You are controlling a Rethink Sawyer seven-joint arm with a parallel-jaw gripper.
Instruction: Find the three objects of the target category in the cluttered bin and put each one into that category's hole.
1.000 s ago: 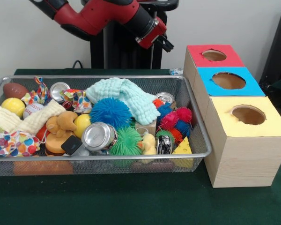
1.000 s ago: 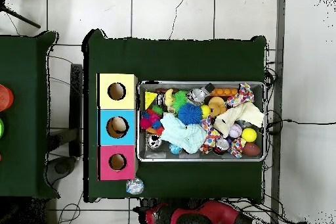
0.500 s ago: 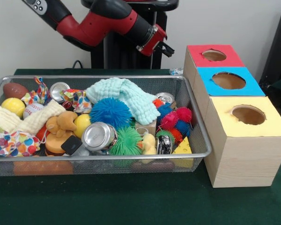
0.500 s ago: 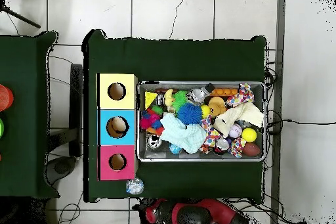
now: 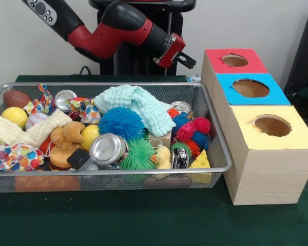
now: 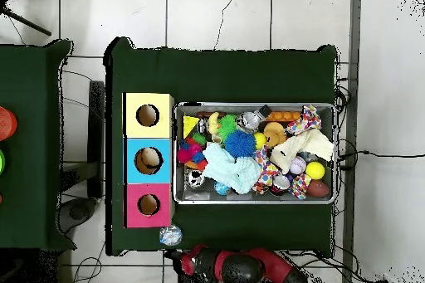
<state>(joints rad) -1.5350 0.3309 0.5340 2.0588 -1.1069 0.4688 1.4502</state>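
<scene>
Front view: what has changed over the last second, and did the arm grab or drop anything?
Only the arm moved: the gripper swung slightly toward the boxes' side of the picture and a little lower, behind the bin. It holds nothing, and took or released nothing. The bin's clutter, the red box, blue box and yellow box lie as before.

Silver wire-mesh bin [image 5: 113, 173], shiny crushed metal can [image 5: 108, 148], soft mint cloth [image 5: 138, 105], matt pale wooden boxes [image 5: 262, 174].

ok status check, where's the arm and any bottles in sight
Gripper up behind the bin, clear of it, nothing seen in the jaws. One clear bottle on the table beside the red box, outside the bin. Clutter hides any others.
</scene>
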